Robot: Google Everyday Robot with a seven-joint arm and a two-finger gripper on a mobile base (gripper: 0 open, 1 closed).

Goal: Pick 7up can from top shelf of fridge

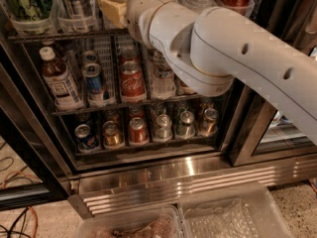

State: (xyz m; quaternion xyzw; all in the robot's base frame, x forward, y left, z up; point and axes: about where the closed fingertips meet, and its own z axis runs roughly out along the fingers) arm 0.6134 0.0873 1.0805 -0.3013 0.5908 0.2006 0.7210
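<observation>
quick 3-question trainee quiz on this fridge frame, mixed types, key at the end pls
1. True or false: the end effector is up at the top shelf of the fridge.
2. Leftmost on the top shelf is: A) a dark green can B) a red can C) a water bottle.
3. Fill in: leftmost on the middle rack stands a white-capped ____.
Key: 1 true; 2 A; 3 bottle.

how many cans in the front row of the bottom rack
6, side by side left to right: blue, gold, red, silver, greenish, bronze; more sit behind, partly hidden. End effector is up at the top shelf.
</observation>
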